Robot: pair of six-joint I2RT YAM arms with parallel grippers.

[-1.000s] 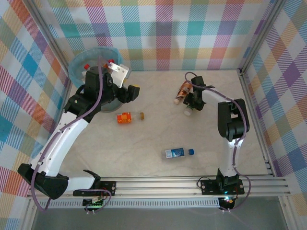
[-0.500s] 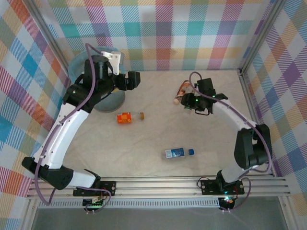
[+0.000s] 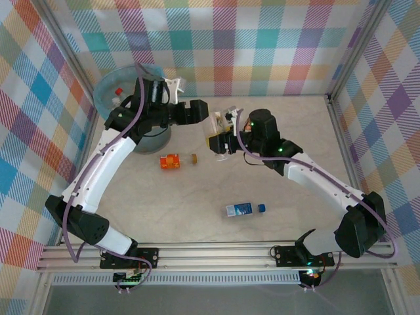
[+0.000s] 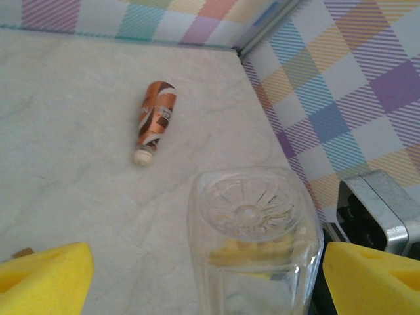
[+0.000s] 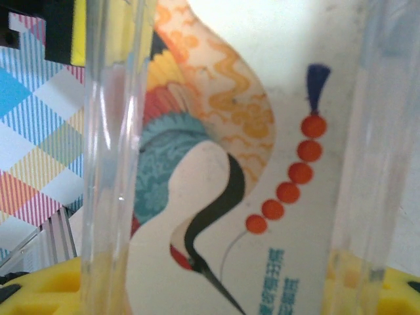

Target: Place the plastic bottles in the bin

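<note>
Pastel plaid walls (image 3: 262,39) surround a grey-blue bin (image 3: 100,105), an orange bottle (image 3: 172,161), a blue-capped bottle (image 3: 241,210) and a clear crane-labelled bottle (image 5: 223,170)

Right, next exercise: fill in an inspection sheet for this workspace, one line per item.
Surface: pale marbled table, no spills seen.
Job's things: bin far left, with a red-capped bottle inside; clear bottle held up; orange bottle, blue bottle and brown bottle lying on the table.
Clutter: nothing seen.
Grippers: right gripper shut on the clear bottle; left gripper open, its pads either side of that bottle's base.
Cables: purple cables in loose loops above the table.
Surroundings: checked walls; metal rail at the near edge.
</note>
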